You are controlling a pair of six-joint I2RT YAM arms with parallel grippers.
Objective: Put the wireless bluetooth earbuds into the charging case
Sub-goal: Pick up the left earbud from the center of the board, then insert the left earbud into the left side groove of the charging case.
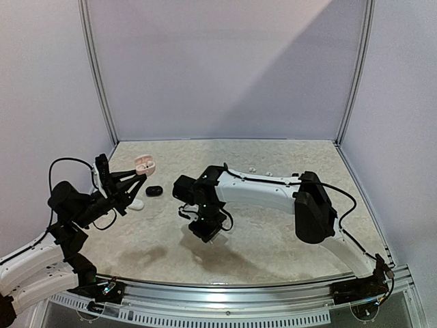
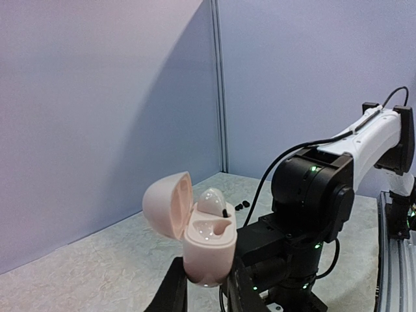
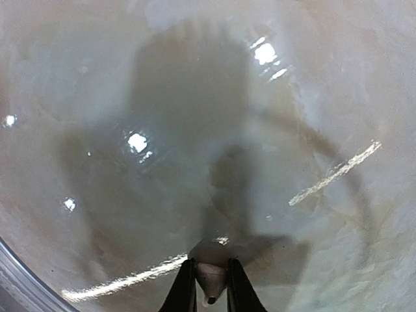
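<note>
A pale pink charging case (image 2: 208, 250) stands upright with its lid swung open to the left, and my left gripper (image 2: 207, 278) is shut on its lower body. One pale earbud (image 2: 212, 200) sits in the far slot; the near slot (image 2: 213, 229) is hollow. From above, the case (image 1: 145, 164) is held over the table's left side by the left gripper (image 1: 141, 175). My right gripper (image 3: 211, 286) is shut on a second pale earbud (image 3: 211, 278), just above the table. In the top view the right gripper (image 1: 209, 234) points down at mid-table, right of the case.
A small black case (image 1: 153, 190) and a white object (image 1: 136, 203) lie on the table below the held case. Two tiny white buds (image 1: 253, 170) lie behind the right arm, and a black pair (image 2: 242, 205) lies beyond the case. Grey walls enclose the beige table (image 1: 273, 232).
</note>
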